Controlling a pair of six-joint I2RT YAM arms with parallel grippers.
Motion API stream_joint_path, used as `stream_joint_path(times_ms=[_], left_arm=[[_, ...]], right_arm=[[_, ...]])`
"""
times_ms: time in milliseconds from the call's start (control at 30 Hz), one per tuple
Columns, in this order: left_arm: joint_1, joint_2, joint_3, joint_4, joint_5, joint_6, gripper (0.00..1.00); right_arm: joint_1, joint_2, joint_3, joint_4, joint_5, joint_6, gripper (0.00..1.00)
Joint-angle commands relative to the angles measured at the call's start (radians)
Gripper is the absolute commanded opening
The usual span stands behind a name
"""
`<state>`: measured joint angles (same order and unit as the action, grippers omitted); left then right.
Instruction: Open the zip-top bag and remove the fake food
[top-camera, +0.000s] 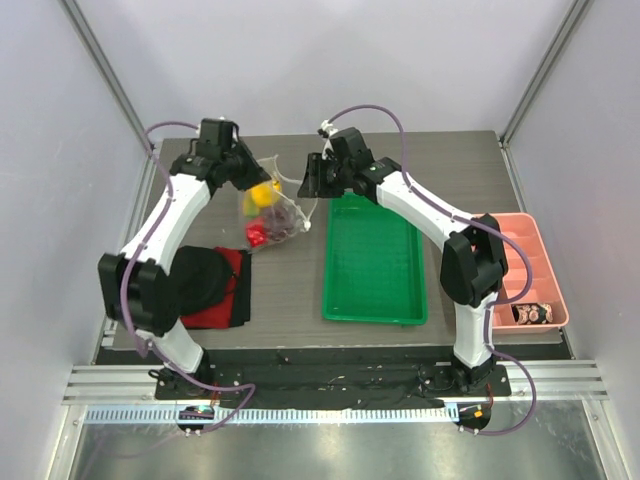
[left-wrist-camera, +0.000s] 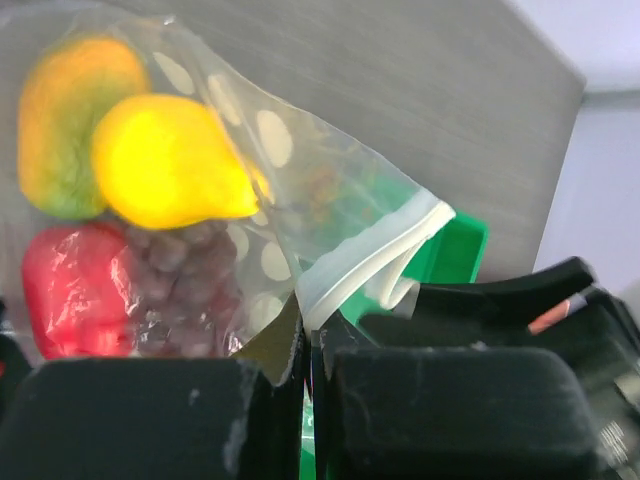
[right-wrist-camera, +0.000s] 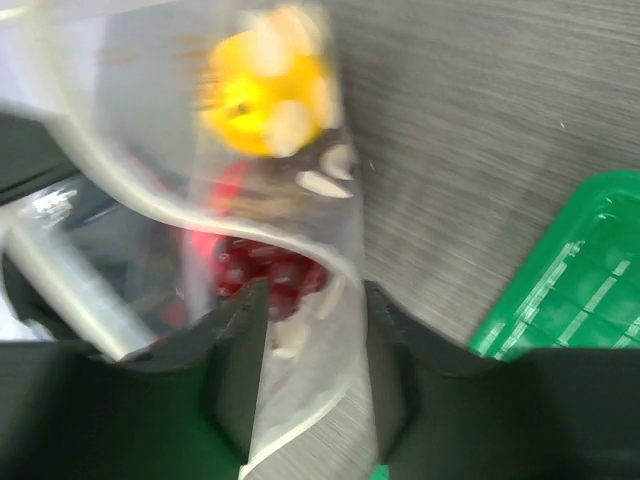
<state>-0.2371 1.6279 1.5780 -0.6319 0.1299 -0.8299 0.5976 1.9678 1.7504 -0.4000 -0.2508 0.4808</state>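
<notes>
Grey wood-grain tabletop (top-camera: 290, 290), pale enclosure walls. Green tray (top-camera: 372, 262) centre-right. Pink bin (top-camera: 520, 240) at right edge (contents too small to ID). Red cloth (top-camera: 235, 290) near left edge, partly hidden under arm.

Zip-top bag (top-camera: 283, 215) w/ fake food (top-camera: 262, 198) sits toward far edge, left of centre. Left gripper (left-wrist-camera: 308, 350) fingers pressed together on bag edge. Right gripper (right-wrist-camera: 312, 300) fingers spread, film in the gap; view blurred, contact unclear.

one bag (top-camera: 272, 215), four toy foods (left-wrist-camera: 170, 160), one green tray (top-camera: 372, 265), one pink bin (top-camera: 525, 250)

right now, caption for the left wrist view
Left hand pinching the zip-top bag's edge, fake food inside, green tray behind
</notes>
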Motion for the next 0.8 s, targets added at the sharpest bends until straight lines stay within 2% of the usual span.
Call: stream_joint_path(times_ms=[0, 67, 300, 400, 433, 533, 633, 767], left_arm=[[-0.034, 0.073, 0.051, 0.069, 0.177, 0.028, 0.00], [-0.053, 0.096, 0.069, 0.051, 0.172, 0.043, 0.00], [-0.067, 0.052, 0.060, 0.022, 0.162, 0.041, 0.00], [-0.067, 0.040, 0.088, 0.009, 0.191, 0.028, 0.00], [-0.068, 0.036, 0.094, 0.008, 0.204, 0.019, 0.00], [-0.067, 0.027, 0.102, 0.006, 0.237, -0.005, 0.00], [-0.068, 0.010, 0.097, -0.008, 0.241, 0.000, 0.00], [-0.067, 0.000, 0.076, -0.017, 0.252, -0.003, 0.00]], right_arm=[[0.014, -0.092, 0.043, -0.130, 0.048, -0.125, 0.54], [0.014, -0.121, 0.055, -0.158, 0.077, -0.151, 0.62], [0.018, -0.251, 0.043, -0.171, 0.154, -0.084, 0.69], [0.024, -0.277, -0.014, -0.082, 0.102, 0.057, 0.51], [0.040, -0.280, -0.052, -0.059, 0.096, 0.118, 0.40], [0.057, -0.294, -0.147, 0.021, 0.104, 0.191, 0.28], [0.059, -0.297, -0.215, 0.098, 0.079, 0.167, 0.28], [0.068, -0.259, -0.221, 0.107, 0.055, 0.125, 0.28]])
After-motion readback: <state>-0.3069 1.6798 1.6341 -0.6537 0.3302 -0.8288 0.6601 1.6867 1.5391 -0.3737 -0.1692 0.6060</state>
